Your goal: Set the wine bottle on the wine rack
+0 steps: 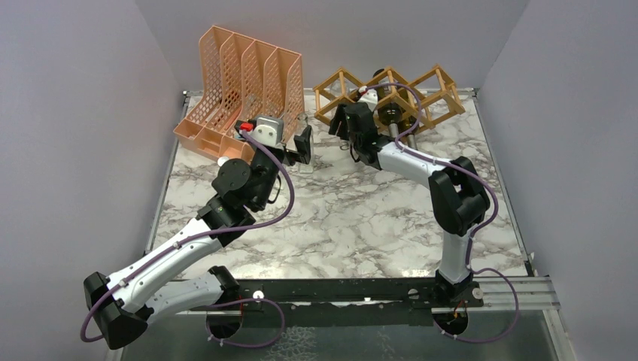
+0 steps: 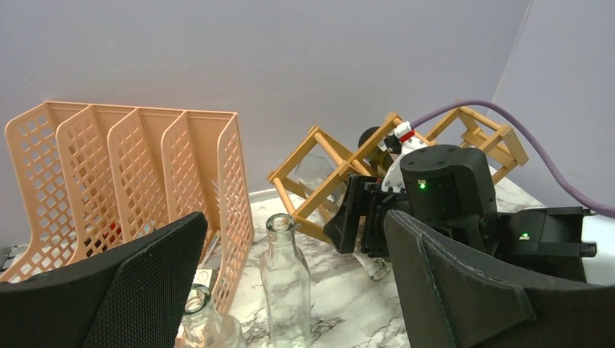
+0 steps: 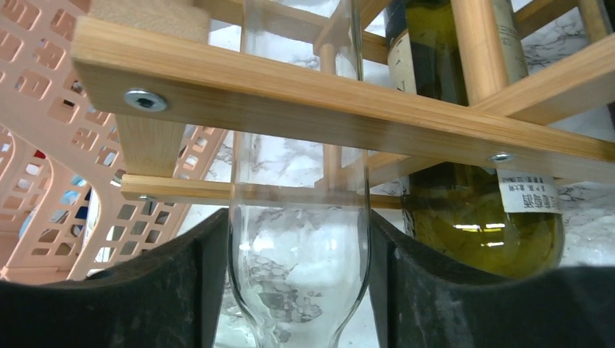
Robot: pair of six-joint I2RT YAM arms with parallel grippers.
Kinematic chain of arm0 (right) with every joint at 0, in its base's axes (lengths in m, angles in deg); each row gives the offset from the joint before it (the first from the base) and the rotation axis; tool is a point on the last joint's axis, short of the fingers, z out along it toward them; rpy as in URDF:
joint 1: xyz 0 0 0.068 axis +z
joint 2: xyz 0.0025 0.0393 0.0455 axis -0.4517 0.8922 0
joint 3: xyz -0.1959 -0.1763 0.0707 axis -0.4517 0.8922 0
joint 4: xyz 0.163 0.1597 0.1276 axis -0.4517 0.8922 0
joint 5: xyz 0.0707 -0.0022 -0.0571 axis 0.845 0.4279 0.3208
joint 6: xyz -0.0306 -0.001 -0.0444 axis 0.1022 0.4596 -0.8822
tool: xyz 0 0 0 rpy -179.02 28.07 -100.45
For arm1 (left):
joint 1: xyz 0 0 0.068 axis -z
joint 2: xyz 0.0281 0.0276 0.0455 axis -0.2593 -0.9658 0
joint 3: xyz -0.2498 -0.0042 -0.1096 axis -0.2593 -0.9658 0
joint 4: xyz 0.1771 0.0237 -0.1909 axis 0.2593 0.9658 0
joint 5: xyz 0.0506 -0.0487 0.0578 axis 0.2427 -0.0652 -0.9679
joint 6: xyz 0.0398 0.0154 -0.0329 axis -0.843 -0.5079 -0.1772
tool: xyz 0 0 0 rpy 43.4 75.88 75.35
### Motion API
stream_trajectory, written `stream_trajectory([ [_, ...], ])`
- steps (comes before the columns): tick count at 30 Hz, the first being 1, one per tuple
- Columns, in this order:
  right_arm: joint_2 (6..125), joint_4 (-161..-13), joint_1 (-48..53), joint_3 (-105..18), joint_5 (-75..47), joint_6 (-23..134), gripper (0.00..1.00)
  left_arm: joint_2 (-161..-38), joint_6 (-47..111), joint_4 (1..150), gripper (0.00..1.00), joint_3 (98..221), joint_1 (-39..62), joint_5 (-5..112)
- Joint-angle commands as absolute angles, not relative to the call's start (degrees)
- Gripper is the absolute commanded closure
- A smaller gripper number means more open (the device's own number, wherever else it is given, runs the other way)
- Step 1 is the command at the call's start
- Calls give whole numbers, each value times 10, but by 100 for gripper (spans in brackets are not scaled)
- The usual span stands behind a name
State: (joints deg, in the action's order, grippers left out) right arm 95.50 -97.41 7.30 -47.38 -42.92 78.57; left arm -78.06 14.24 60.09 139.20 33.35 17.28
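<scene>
Right wrist view: the right gripper [image 3: 299,232] was opening around a clear glass wine bottle [image 3: 301,283], its body inside a diamond cell of the light tan wooden lattice wine rack [image 3: 304,101] at 1 o'clock on the marbled table [image 1: 338,218]. A dark green labelled bottle [image 3: 471,225] lay at its 3 o'clock. The left gripper [image 2: 296,225] stood released over two upright clear bottles [image 2: 286,283] beside the peach-orange mesh file organizer [image 2: 130,181] at 11 o'clock.
</scene>
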Motion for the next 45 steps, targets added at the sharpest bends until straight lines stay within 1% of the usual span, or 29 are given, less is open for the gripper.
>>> stream_trajectory([
  [1,952,-981,71,-502,-437,790,29,-781,149,598,1,1409,331,174],
  [4,942,-975,70,-498,-439,788,20,-780,149,598,1,1410,331,174],
  [6,932,-974,70,-494,-436,782,16,-780,148,599,1,1409,332,173],
  [12,885,-950,71,-481,-425,758,14,-776,147,601,1,1412,332,167],
  [18,833,-865,71,-494,-381,710,14,-767,147,606,1,1416,332,154],
  [21,804,-859,70,-483,-319,665,15,-763,150,609,1,1419,331,145],
  [27,757,-873,75,-457,-112,585,18,-755,151,611,1,1423,332,132],
  [29,754,-877,85,-455,-83,567,18,-751,151,610,1,1424,332,129],
  [32,764,-877,101,-467,-79,557,18,-748,152,610,1,1424,331,125],
  [40,833,-874,137,-535,-118,524,18,-740,153,608,1,1424,331,116],
  [45,883,-879,144,-576,-155,509,23,-742,151,609,1,1424,332,116],
])
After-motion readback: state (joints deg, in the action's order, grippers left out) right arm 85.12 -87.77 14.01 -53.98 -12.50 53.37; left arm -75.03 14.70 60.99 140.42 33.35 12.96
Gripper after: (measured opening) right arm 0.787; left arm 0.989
